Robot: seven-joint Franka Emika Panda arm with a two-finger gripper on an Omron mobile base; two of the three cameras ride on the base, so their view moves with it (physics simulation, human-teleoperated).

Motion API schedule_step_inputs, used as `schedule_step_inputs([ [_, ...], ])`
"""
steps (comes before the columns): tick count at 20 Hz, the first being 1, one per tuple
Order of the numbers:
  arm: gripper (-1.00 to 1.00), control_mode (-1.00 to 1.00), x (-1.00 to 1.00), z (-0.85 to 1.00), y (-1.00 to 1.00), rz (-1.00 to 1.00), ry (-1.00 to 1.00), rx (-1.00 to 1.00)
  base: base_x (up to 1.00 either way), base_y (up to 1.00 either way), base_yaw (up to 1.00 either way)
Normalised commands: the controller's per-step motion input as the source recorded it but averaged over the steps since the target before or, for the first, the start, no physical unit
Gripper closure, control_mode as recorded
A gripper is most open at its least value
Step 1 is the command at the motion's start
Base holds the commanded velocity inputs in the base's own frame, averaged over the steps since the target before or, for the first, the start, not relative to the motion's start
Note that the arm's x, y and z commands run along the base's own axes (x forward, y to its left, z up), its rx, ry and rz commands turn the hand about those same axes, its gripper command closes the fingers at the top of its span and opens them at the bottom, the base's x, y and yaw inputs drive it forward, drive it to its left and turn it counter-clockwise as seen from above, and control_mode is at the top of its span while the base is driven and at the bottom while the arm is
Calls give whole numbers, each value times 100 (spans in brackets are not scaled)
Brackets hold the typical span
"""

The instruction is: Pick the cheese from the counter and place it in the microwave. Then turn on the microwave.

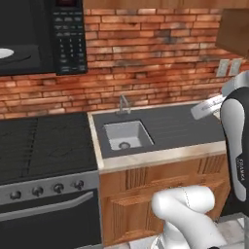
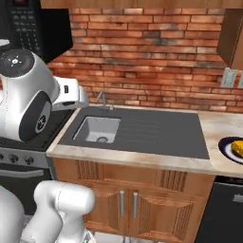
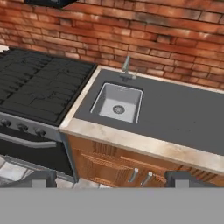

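The cheese (image 2: 238, 149) is sitting on a plate (image 2: 227, 148) at the desk's (image 2: 216, 128) far right, well apart from the empty, wide-open pincer (image 3: 111, 178).

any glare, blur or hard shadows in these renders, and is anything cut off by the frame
Left base view: flat even light, soft low-res edges, no glare on the microwave door. Right base view: the cheese on its plate is clipped by the right edge. Hand view: sink sharp, no hard shadows, gripper open.
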Motion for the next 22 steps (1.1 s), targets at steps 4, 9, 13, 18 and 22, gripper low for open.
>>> schedule_step_inputs([
  [4, -100, 100, 0, 0, 0, 0, 0, 0, 73, -100, -5],
  [9, -100, 100, 0, 0, 0, 0, 0, 0, 53, -100, -7],
  [13, -100, 100, 0, 0, 0, 0, 0, 0, 40, -100, -8],
  [18, -100, 100, 0, 0, 0, 0, 0, 0, 24, -100, -9],
  [22, -100, 100, 0, 0, 0, 0, 0, 0, 27, -96, -8],
])
